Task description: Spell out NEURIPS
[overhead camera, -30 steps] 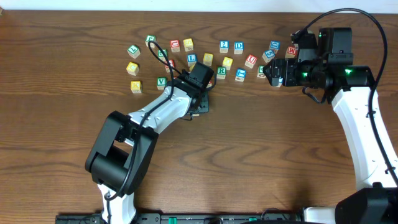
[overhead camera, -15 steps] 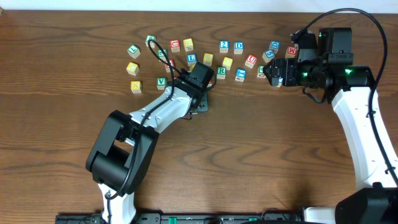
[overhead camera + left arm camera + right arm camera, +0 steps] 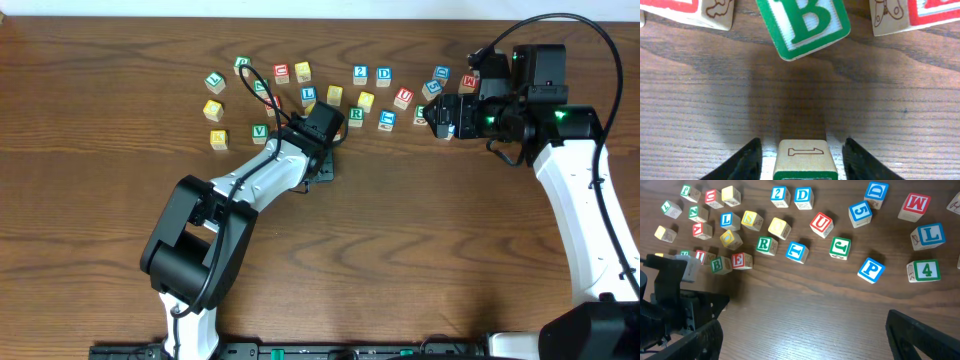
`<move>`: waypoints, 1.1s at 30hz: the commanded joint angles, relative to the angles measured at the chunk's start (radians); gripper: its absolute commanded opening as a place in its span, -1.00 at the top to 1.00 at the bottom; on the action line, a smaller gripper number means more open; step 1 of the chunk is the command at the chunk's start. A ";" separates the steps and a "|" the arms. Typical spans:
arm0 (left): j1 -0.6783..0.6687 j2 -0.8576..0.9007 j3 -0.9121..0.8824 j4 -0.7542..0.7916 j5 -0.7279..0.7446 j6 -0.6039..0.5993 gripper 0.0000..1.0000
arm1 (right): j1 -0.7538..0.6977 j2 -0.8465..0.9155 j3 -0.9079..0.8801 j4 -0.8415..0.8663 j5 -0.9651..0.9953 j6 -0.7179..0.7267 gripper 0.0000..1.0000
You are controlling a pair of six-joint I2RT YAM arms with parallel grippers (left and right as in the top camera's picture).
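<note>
The table [image 3: 450, 260] is dark brown wood with a strong wavy grain and a matt finish. It fills most of the overhead view, with a pale strip showing beyond its far edge. A loose scatter of small wooden cubes lies along its far side. They are pale at the edges, each with a coloured border and a printed letter or numeral on top, and some sides carry thin outline drawings.

On the left, a white-and-black arm reaches to the near edge of the scatter. The left gripper [image 3: 325, 168] has its black fingers [image 3: 751, 160] parted narrowly, one on each side of a green-edged cube [image 3: 805, 157] standing on the table. A slim gap shows at either side, and I cannot read its letter. Just beyond it sits the green B cube [image 3: 802, 22], turned a little askew.

Moving right, the red E cube [image 3: 741, 260] lies just beside the B. Then come the green R cube [image 3: 766, 244], the red U cube [image 3: 821, 224] farther back, and the blue P cube [image 3: 871, 270] toward the right end, each apart from the others. The right gripper [image 3: 437, 118] hangs at that end, spread wide and holding nothing.
</note>
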 commanded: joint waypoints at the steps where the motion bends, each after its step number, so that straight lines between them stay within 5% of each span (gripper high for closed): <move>1: -0.001 0.013 -0.012 -0.003 -0.010 0.006 -0.12 | -0.007 0.000 0.018 0.000 0.002 -0.011 -0.99; 9: 0.002 -0.110 0.074 -0.047 0.012 0.195 -0.39 | -0.007 0.000 0.018 0.000 0.002 -0.011 -0.98; 25: 0.142 -0.463 0.117 -0.159 0.011 0.196 -0.43 | -0.007 0.000 0.018 0.000 0.002 -0.011 -0.98; 33: 0.214 -0.483 0.117 -0.277 0.011 0.196 -0.47 | -0.007 0.000 0.018 0.003 -0.003 -0.010 -0.98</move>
